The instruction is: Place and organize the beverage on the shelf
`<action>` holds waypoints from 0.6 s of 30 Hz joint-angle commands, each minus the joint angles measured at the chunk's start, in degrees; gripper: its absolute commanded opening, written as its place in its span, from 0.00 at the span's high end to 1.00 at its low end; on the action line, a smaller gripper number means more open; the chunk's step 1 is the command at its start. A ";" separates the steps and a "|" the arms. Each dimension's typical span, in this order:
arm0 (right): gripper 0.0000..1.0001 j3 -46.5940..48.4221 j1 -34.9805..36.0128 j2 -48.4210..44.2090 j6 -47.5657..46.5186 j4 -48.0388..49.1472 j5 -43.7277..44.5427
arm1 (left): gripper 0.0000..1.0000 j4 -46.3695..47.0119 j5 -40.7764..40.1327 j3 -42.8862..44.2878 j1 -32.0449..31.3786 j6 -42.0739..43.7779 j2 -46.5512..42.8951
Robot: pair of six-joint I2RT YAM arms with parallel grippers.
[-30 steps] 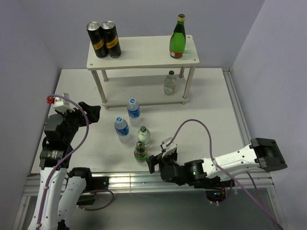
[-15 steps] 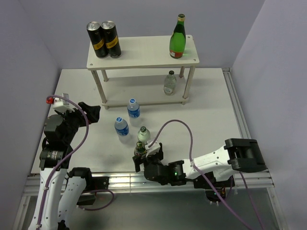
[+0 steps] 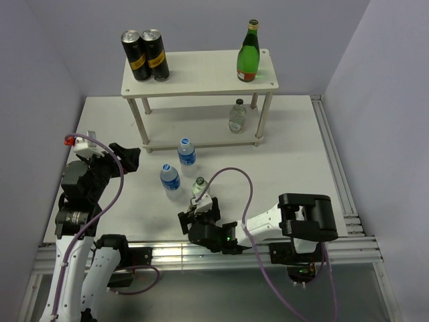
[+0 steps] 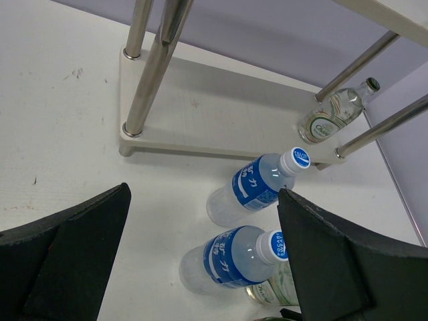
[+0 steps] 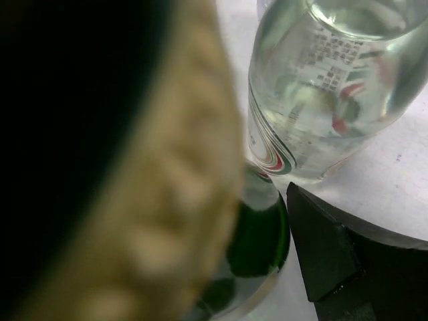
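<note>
The shelf (image 3: pixel 201 82) stands at the back with two black cans (image 3: pixel 145 55) and a tall green bottle (image 3: pixel 248 52) on its top board, and a clear bottle (image 3: pixel 236 115) on the lower board. On the table stand two blue-labelled bottles (image 3: pixel 187 151) (image 3: pixel 170 178) and a clear dark-capped bottle (image 3: pixel 200 186). My right gripper (image 3: pixel 192 216) is open and low at the front, its jaws either side of a small green bottle (image 5: pixel 262 234). That bottle's gold cap blurs the right wrist view, and a gap shows before the right finger (image 5: pixel 328 261). My left gripper (image 3: pixel 125 158) hangs open, left of the bottles.
In the left wrist view the blue-labelled bottles (image 4: pixel 257 184) (image 4: pixel 231 262) lie between the fingers, with the shelf's lower board (image 4: pixel 221 120) and legs beyond. Walls close the table on the left, back and right. A metal rail (image 3: pixel 167 251) runs along the near edge.
The right arm has swung left along the front edge and its open gripper has come down round the small green bottle. The left arm has not moved.
</note>
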 commanded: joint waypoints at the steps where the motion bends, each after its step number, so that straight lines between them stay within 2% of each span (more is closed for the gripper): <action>1: 0.00 2.54 -0.52 1.62 -0.40 5.45 3.07 | 0.01 1.90 0.82 0.11 0.26 0.69 0.11; 4: 0.07 2.37 -0.61 2.24 -0.66 6.51 3.77 | 0.01 1.90 0.91 0.20 0.26 0.77 0.19; 5: 0.20 2.19 -0.61 2.24 -0.75 6.95 4.04 | 0.01 1.90 0.91 0.20 0.26 0.77 0.37; 7: 0.37 1.58 -0.52 2.06 -0.41 7.39 4.91 | 0.01 1.90 0.91 0.20 0.26 0.77 0.46; 8: 0.51 1.40 -0.61 1.97 -0.49 7.39 5.44 | 0.01 1.90 0.91 0.20 0.26 0.77 0.46; 10: 0.67 0.96 -0.61 1.71 -0.32 7.04 6.06 | 0.01 1.99 0.91 0.20 0.26 0.77 0.46; 11: 0.85 0.79 -0.52 1.53 -0.40 6.86 6.41 | 0.01 1.90 0.91 0.20 0.26 0.77 0.46; 13: 0.99 0.52 -0.52 -0.30 -0.49 5.46 6.41 | 0.01 1.90 0.91 0.28 0.26 0.77 0.63; 17: 1.00 0.78 0.62 -8.64 -3.03 1.25 7.72 | 0.01 1.90 0.65 0.28 0.26 0.77 0.64; 18: 1.00 2.26 1.40 -13.10 -4.08 -2.76 9.38 | 0.01 1.90 0.65 0.28 0.26 0.77 0.64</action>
